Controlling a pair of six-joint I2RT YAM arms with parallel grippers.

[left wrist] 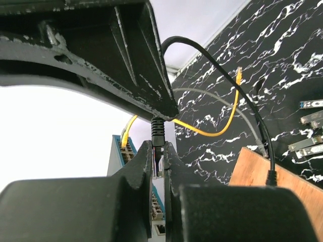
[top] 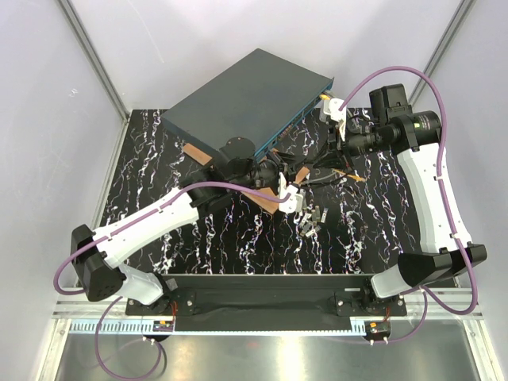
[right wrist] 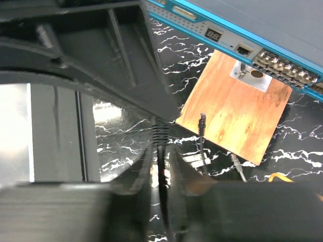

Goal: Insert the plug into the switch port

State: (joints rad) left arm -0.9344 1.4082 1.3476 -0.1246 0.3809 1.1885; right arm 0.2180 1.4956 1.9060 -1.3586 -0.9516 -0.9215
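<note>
The switch (top: 246,87) lies at the back, its teal-blue port face (top: 298,123) turned toward the arms. One end of the thin orange cable (left wrist: 212,132), the plug (top: 324,99), sits at a switch port (left wrist: 124,143) near the face's right end. The cable's other yellowish tip (left wrist: 238,72) lies loose on the table. My right gripper (top: 337,117) is just beside my left one. In the right wrist view it (right wrist: 162,146) is blurred, its jaws a little apart with a black ribbed boot (right wrist: 160,132) at the tips. My left gripper (left wrist: 158,148) is shut on a black cable connector (left wrist: 158,132).
A wooden board (right wrist: 237,106) with a metal socket plate (right wrist: 251,75) lies in front of the switch. Several small grey metal modules (top: 313,216) and a grey cable (left wrist: 217,98) lie mid-table. A black cable end (right wrist: 202,121) hangs loose.
</note>
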